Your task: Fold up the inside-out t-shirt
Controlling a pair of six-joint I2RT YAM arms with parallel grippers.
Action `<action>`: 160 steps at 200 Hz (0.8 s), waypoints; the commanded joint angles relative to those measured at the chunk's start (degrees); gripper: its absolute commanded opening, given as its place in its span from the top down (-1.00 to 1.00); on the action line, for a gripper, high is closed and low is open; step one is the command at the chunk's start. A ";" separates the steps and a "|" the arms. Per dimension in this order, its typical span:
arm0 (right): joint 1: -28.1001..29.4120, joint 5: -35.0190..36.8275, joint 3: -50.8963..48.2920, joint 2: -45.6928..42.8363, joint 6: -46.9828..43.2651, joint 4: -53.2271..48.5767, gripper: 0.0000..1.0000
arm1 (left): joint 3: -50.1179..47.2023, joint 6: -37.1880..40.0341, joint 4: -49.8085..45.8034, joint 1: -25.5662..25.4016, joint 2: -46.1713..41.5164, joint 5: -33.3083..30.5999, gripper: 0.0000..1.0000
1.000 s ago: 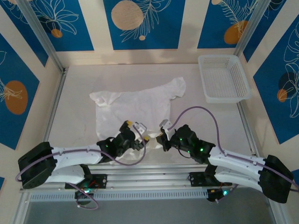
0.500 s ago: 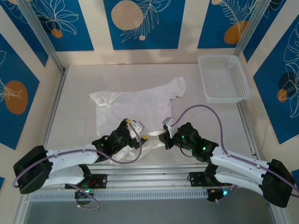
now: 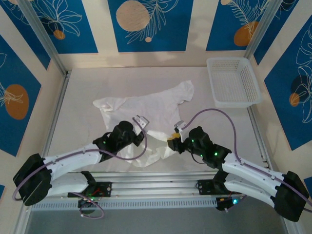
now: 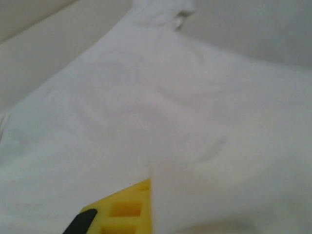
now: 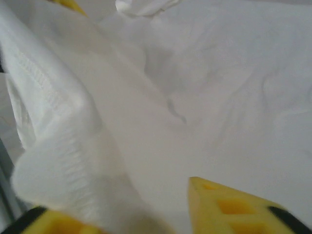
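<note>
The inside-out t-shirt point(image 3: 146, 105) lies white and wrinkled across the middle of the table, with its near hem bunched into a loose fold point(image 3: 151, 156) by the front edge. My left gripper point(image 3: 140, 122) sits over the shirt's lower middle. In the left wrist view this gripper point(image 4: 151, 183) is shut on a pinch of the cloth point(image 4: 170, 97), which hides one of its fingers. My right gripper point(image 3: 171, 143) is at the shirt's near right edge. In the right wrist view its jaws point(image 5: 117, 204) stand apart, with the stitched hem point(image 5: 53, 97) draped loosely between the yellow fingers point(image 5: 229, 209).
A white lattice basket point(image 3: 234, 83) stands at the back right, apart from the shirt. Metal frame rails run along the table's left and right sides point(image 3: 56, 112). Bare table shows left of the shirt and between the shirt and the basket.
My left gripper moved away from the front edge onto the shirt and shut on the cloth. My right gripper opened, and the near hem now lies bunched by the front edge.
</note>
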 commanded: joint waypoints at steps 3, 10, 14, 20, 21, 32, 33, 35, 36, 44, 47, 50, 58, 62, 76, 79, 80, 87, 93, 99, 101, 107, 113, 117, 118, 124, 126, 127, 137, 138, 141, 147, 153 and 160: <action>1.67 -1.76 5.69 -0.86 1.84 -3.60 0.02 | 3.42 -4.32 -9.62 0.29 -0.73 5.53 1.00; 2.73 -1.97 6.75 -1.12 2.37 -2.73 0.02 | 4.00 -5.90 -10.92 0.24 -0.47 4.68 1.00; 3.52 -2.10 7.11 -1.21 2.53 -1.50 0.04 | 4.28 -7.07 -11.51 0.27 -0.36 4.07 1.00; 5.17 -1.80 7.06 -1.13 2.61 1.05 0.12 | 4.55 -8.52 -12.01 0.36 -0.28 3.57 1.00; 5.47 -1.72 7.01 -1.09 2.59 1.72 0.13 | 4.58 -8.73 -12.10 0.37 -0.27 3.49 1.00; 10.18 0.08 6.30 0.61 0.32 7.64 0.27 | 4.93 -11.89 -12.63 0.46 -0.26 2.67 1.00; 10.62 0.41 6.24 0.83 0.04 8.27 0.28 | 4.99 -12.18 -12.67 0.47 -0.21 2.55 1.00; 11.75 0.94 6.15 1.46 -0.74 9.17 0.30 | 5.10 -12.81 -12.81 0.49 -0.23 2.40 1.00; 12.19 1.19 6.12 1.78 -1.24 9.60 0.31 | 5.20 -13.08 -12.89 0.53 -0.20 2.33 1.00; 15.88 3.99 6.12 4.83 -4.93 12.61 0.39 | 5.83 -14.72 -13.32 0.79 -0.18 2.49 1.00; 17.16 5.41 6.32 6.25 -6.33 13.42 0.44 | 6.04 -15.23 -13.54 0.80 -0.19 2.72 1.00; 18.26 7.15 6.61 7.59 -7.59 14.24 0.48 | 6.42 -15.77 -13.83 0.88 -0.17 2.95 1.00; 20.85 12.01 7.50 11.71 -11.48 16.82 0.64 | 7.76 -17.15 -15.09 1.20 0.05 3.57 1.00; 21.85 14.37 7.73 13.74 -13.58 18.87 0.74 | 8.62 -17.65 -15.96 1.35 0.23 4.00 1.00; 23.09 20.87 7.02 20.95 -22.63 29.78 1.00 | 12.14 -19.41 -19.78 1.96 1.18 5.07 1.00; 22.95 21.96 6.78 22.43 -25.07 32.28 1.00 | 12.89 -19.70 -20.68 2.06 1.36 5.20 1.00; 22.89 22.24 6.74 22.90 -25.93 32.89 1.00 | 13.19 -19.77 -21.00 2.15 1.52 5.22 1.00; 22.13 24.69 6.76 26.09 -31.87 37.30 1.00 | 14.83 -20.01 -23.01 2.37 2.28 5.33 1.00; 21.00 27.10 6.92 28.41 -37.44 39.66 1.00 | 16.20 -19.94 -24.77 2.61 3.04 5.38 1.00; 19.38 28.34 6.99 30.54 -42.17 43.15 1.00 | 17.31 -19.91 -25.89 2.87 3.54 5.81 1.00; 18.87 28.88 6.97 31.14 -43.66 43.51 1.00 | 17.60 -19.91 -26.14 3.03 3.77 6.09 1.00; 17.05 29.03 6.87 32.73 -48.42 46.26 1.00 | 18.38 -20.42 -26.68 3.53 4.09 7.42 1.00; 15.72 28.75 6.94 34.15 -53.56 48.24 1.00 | 19.24 -21.56 -27.06 4.00 4.39 8.76 1.00; 14.90 28.61 7.00 35.25 -57.16 49.55 1.00 | 19.92 -22.55 -27.30 4.50 4.67 9.68 1.00; 14.69 28.56 6.98 35.51 -57.92 50.05 1.00 | 20.09 -22.87 -27.30 4.55 4.71 9.97 1.00; 13.56 28.17 6.94 37.33 -63.37 52.59 1.00 | 21.28 -24.39 -27.61 5.38 5.36 12.01 1.00; 13.20 28.03 6.85 37.87 -64.85 53.74 1.00 | 21.78 -24.90 -27.75 5.63 5.56 13.14 1.00; 13.00 27.87 6.77 38.23 -65.81 54.30 1.00 | 22.03 -25.14 -27.84 5.82 5.68 13.59 1.00; 11.13 26.22 6.57 40.87 -71.98 59.39 1.00 | 25.03 -27.41 -28.59 6.83 7.13 18.01 1.00; 10.87 26.09 6.59 41.05 -72.32 59.58 1.00 | 25.32 -27.63 -28.65 6.90 7.26 18.36 1.00; 10.42 25.72 6.87 41.54 -73.22 59.82 1.00 | 26.25 -28.19 -28.99 6.96 7.75 19.18 1.00; 9.57 25.02 7.60 42.10 -74.35 59.33 1.00 | 28.21 -29.48 -29.99 7.08 8.58 20.24 1.00; 9.28 23.97 8.10 42.26 -75.02 58.91 1.00 | 30.37 -30.88 -31.41 7.16 9.45 20.50 1.00; 9.64 22.37 9.00 42.27 -75.21 57.49 1.00 | 32.80 -32.12 -32.78 7.15 10.24 20.90 1.00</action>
